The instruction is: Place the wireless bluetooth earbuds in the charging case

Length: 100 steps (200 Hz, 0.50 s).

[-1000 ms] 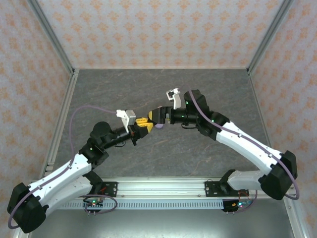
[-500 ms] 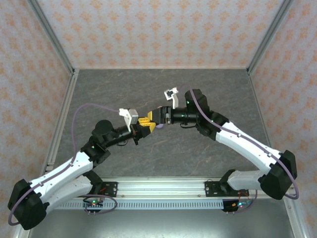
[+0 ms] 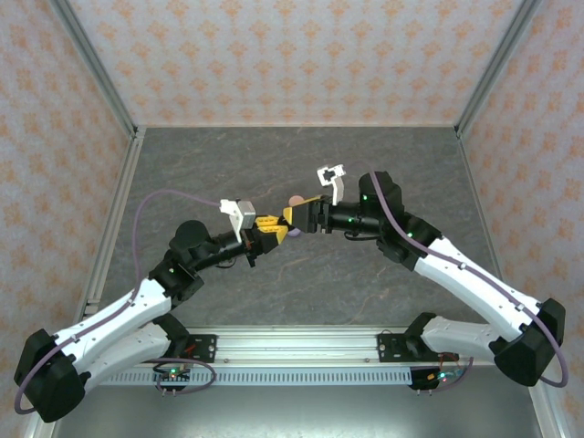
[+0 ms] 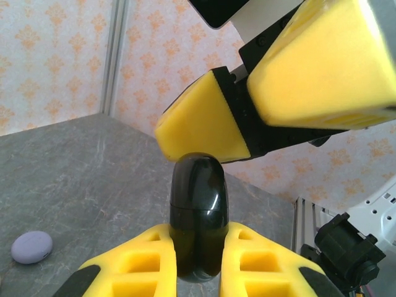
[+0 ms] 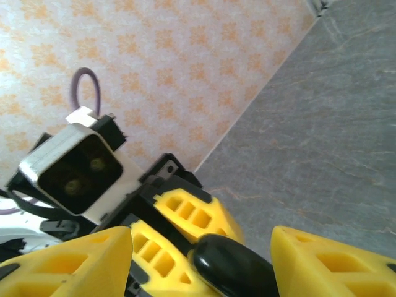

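Observation:
A glossy black charging case, closed along its seam, stands upright between the yellow fingers of my left gripper, which is shut on its lower half. In the top view my left gripper and right gripper meet tip to tip above the middle of the table. My right gripper is open, its two yellow fingers standing on either side of the case's top with a gap showing. The earbuds are hidden or out of view.
A lilac round case lies on the grey stone-patterned table, partly under the grippers. A small pale pink round thing lies just behind them. Patterned walls with metal posts enclose the table.
My right arm has drawn back a little to the right and its jaws have narrowed around the case's top. The left gripper moved slightly right and up, then stayed, still holding the case.

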Motion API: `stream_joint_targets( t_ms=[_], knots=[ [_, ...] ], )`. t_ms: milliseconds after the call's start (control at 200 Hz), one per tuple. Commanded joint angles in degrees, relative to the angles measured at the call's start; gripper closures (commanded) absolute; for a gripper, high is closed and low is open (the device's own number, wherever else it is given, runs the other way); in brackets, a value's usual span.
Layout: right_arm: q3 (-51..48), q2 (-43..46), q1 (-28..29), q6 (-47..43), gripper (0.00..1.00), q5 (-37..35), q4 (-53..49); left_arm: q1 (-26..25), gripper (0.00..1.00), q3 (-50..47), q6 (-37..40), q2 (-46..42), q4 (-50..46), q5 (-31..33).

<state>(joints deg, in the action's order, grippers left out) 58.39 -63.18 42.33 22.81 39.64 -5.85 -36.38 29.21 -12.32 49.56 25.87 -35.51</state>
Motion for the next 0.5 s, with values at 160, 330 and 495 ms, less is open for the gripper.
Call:
stream_joint_targets(
  t_ms=[160,330,495],
  knots=[
    [5.79,2.85,-0.89,-6.00,0.37,-38.40,-25.36,0.08,1.00,4.05,0.98,4.27,-8.60,4.63],
    [0.61,9.06,-4.19,-2.62,0.26,-46.40,-25.43,0.00,1.00,5.94,-0.63,13.09,-9.69,5.09],
    [-5.41,15.60,-6.00,-1.82,0.08,-50.43,-21.97,-1.50,1.00,9.69,-1.79,24.05,-8.31,6.49]
  ],
)
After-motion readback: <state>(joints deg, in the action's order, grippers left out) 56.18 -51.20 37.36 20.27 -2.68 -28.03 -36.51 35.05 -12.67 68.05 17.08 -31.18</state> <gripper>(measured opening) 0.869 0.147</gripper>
